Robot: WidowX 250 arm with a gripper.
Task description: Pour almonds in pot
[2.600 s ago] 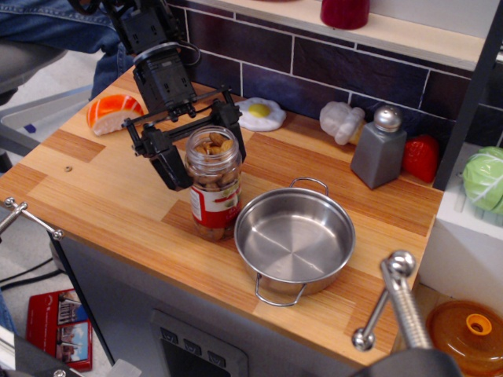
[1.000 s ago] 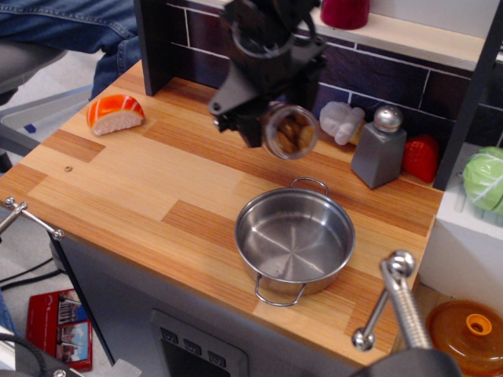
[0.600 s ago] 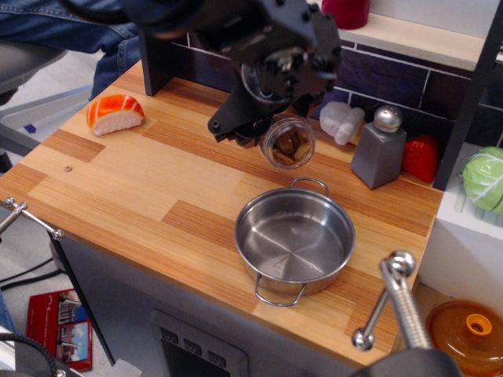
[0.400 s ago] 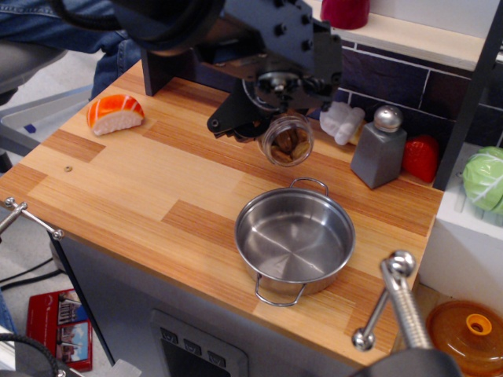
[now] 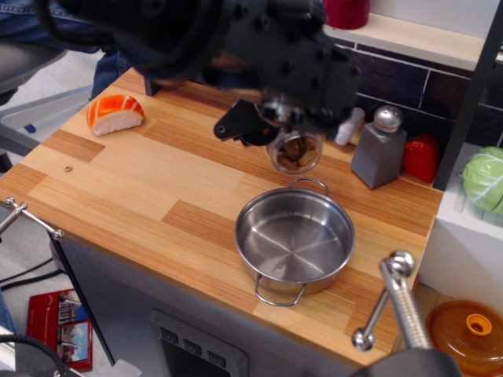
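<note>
My gripper (image 5: 284, 135) is shut on the clear jar of almonds (image 5: 295, 152) and holds it in the air, tipped over with its open mouth facing the camera and downward. Brown almonds show inside the mouth. The jar hangs just above the far rim of the pot (image 5: 295, 236), a shallow shiny steel pan with two wire loop handles, standing on the wooden counter. The pot's inside looks empty. The dark arm hides most of the jar's body and its label.
A grey shaker with a silver dome (image 5: 380, 145) stands right of the jar, with a red strawberry toy (image 5: 423, 155) and a white garlic toy (image 5: 349, 126) near it. A sushi toy (image 5: 115, 112) lies at the far left. An orange lid (image 5: 468, 332) sits at the lower right.
The gripper lifted the jar off the counter, carried it right and tipped it over. Over the last second the jar moved right and down toward the pot's far rim.
</note>
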